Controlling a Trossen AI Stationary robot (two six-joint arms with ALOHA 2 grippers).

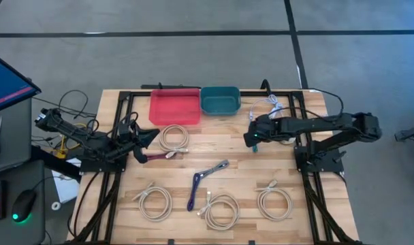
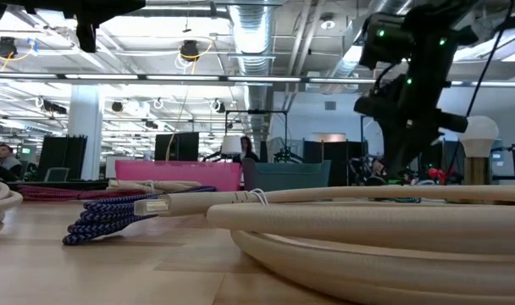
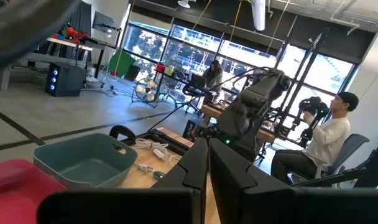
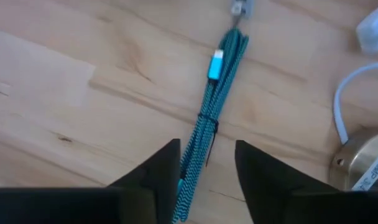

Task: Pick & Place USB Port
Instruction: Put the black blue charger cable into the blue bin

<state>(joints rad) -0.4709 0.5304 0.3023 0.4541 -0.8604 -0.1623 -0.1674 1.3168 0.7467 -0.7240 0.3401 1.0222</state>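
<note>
My right gripper (image 4: 206, 163) open, fingers straddling teal cable (image 4: 221, 74) lengthwise, lined up to grab. Left gripper (image 1: 140, 138) shut, parked aside, empty.

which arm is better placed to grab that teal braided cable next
Right. Its end effector hangs open directly over the teal braided cable, fingers either side of the bundle. The left end effector is shut, across the table beside the red tray.

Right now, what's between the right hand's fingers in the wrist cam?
The teal braided cable runs through the gap of the open right hand, lying on the wood table. Right wrist view shows it; no contact visible.
</note>
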